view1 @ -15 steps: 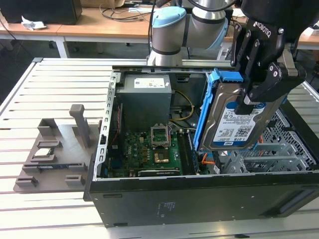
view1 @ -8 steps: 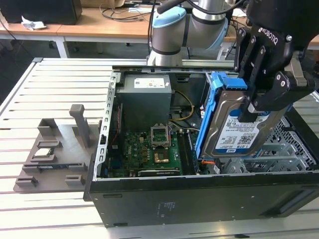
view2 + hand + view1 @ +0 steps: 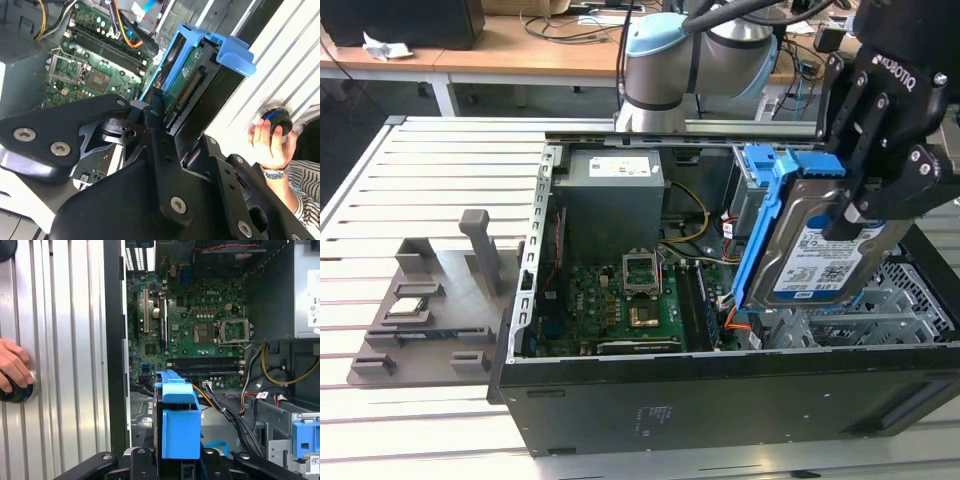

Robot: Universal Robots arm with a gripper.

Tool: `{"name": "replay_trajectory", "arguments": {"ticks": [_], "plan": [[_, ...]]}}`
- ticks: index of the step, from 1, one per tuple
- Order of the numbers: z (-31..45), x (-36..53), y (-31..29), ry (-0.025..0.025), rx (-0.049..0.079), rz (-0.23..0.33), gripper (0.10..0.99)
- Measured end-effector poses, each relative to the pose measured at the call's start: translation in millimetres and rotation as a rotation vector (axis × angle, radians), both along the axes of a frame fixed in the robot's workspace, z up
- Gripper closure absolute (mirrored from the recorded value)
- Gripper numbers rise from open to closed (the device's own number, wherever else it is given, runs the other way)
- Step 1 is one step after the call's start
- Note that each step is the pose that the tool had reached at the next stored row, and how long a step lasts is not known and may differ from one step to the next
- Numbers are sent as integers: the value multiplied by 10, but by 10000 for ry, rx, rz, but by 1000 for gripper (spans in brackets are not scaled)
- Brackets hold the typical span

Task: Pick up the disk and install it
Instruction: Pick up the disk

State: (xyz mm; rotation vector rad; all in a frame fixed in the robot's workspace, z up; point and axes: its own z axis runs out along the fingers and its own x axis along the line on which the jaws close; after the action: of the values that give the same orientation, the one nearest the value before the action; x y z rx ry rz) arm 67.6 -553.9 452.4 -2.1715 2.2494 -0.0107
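jaws clamp the disk (image 3: 798, 235), barcode label (image 3: 817, 268) showing, over the case (image 3: 720, 405).

A ribbed silver-grey aluminium table (image 3: 430, 170) with long parallel grooves spreads across the left half of the exterior view, its slats catching a soft, even sheen. Behind it, along the top edge of the frame, stands a light-brown wooden desk (image 3: 520, 58) on a white square leg (image 3: 443, 97). A black boxy case (image 3: 405, 20), a crumpled white paper scrap (image 3: 382, 46) and loose dark cables (image 3: 560, 22) lie on it. Dark grey floor (image 3: 370, 95) shows underneath.
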Motion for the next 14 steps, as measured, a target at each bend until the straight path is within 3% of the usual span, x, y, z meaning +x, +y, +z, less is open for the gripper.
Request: {"name": "replay_trajectory", "arguments": {"ticks": [2, 5, 9, 14], "plan": [[-5, 85, 2, 26, 1, 1, 729], [-23, 345, 12, 111, 0, 1, 729], [-40, 550, 41, 171, 0, 6, 729], [-48, 683, 79, 192, -2, 13, 729]]}}
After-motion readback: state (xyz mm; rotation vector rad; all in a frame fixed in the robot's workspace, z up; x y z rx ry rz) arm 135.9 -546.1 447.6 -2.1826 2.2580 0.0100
